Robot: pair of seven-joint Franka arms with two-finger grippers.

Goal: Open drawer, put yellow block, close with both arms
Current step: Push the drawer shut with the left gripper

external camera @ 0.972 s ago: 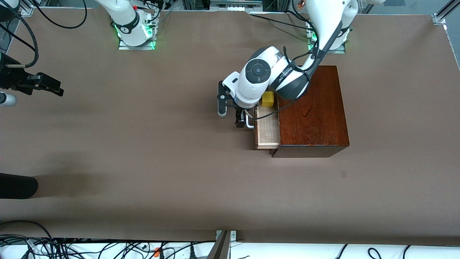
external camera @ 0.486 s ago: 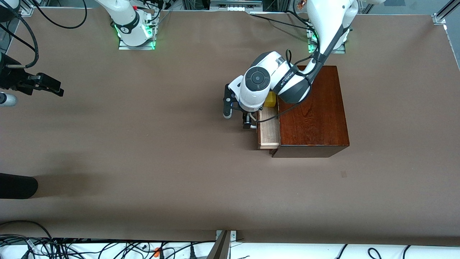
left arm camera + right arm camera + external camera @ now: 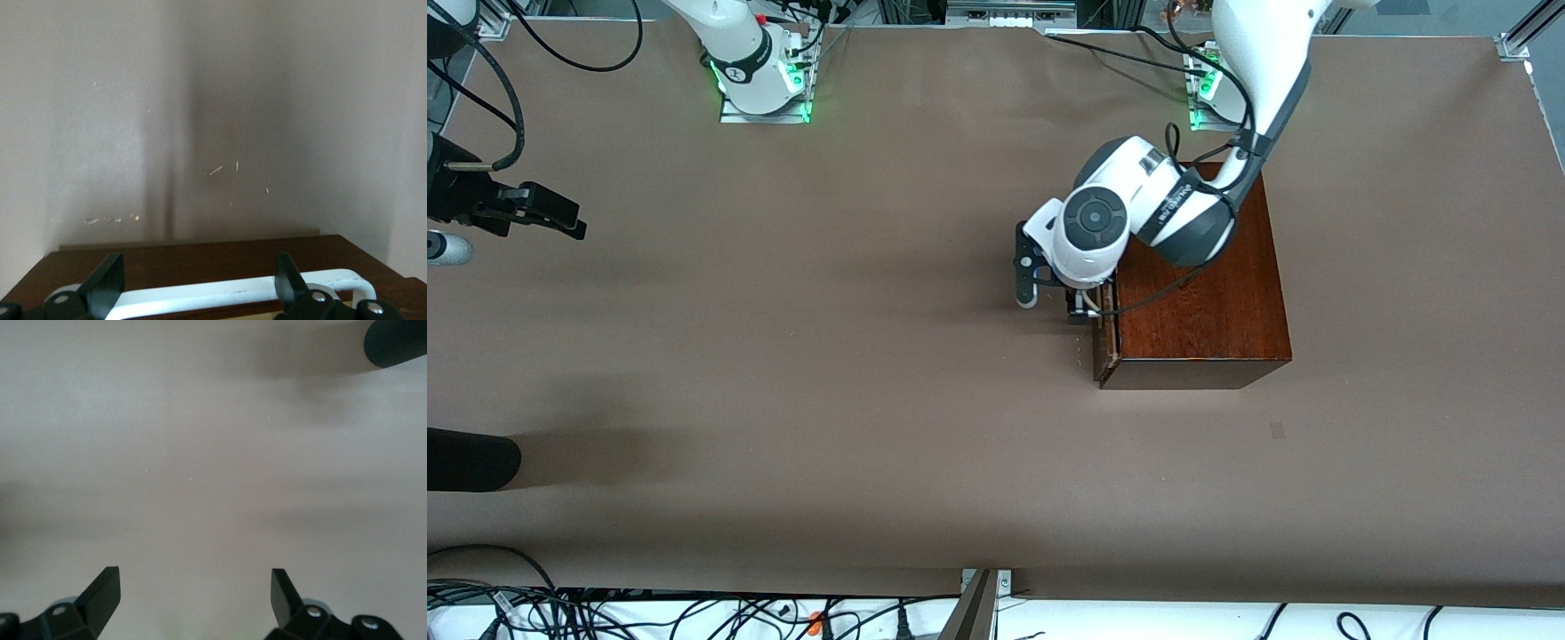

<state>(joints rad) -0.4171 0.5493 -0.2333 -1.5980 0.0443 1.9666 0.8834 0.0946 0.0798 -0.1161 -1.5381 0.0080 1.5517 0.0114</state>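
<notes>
- The drawer (image 3: 1100, 342) is almost all the way inside the dark red-brown wooden box (image 3: 1196, 293). Only a thin slit shows at its front.
- I cannot see the yellow block now. I think it is inside the drawer, but that is my guess.
- The white bar handle (image 3: 233, 291) sticks out from the drawer's dark front. It looks hard and smooth, so it could slip. I think the best spot to push or hold is the middle of the bar, so the drawer slides straight.
- The box looks heavy and stiff. A hard push might still make it slide on the worktop (image 3: 827, 373).
- My left claw (image 3: 1086, 307) is right at the handle. Its fingers (image 3: 107, 281) are spread wide, one near each end of the bar, and they are not squeezing it.
- My right claw (image 3: 538, 213) waits over the worktop at the right arm's end, well apart from the box. It is wide open and holds nothing.
- A dark round thing (image 3: 397, 343) lies on the worktop near there.
</notes>
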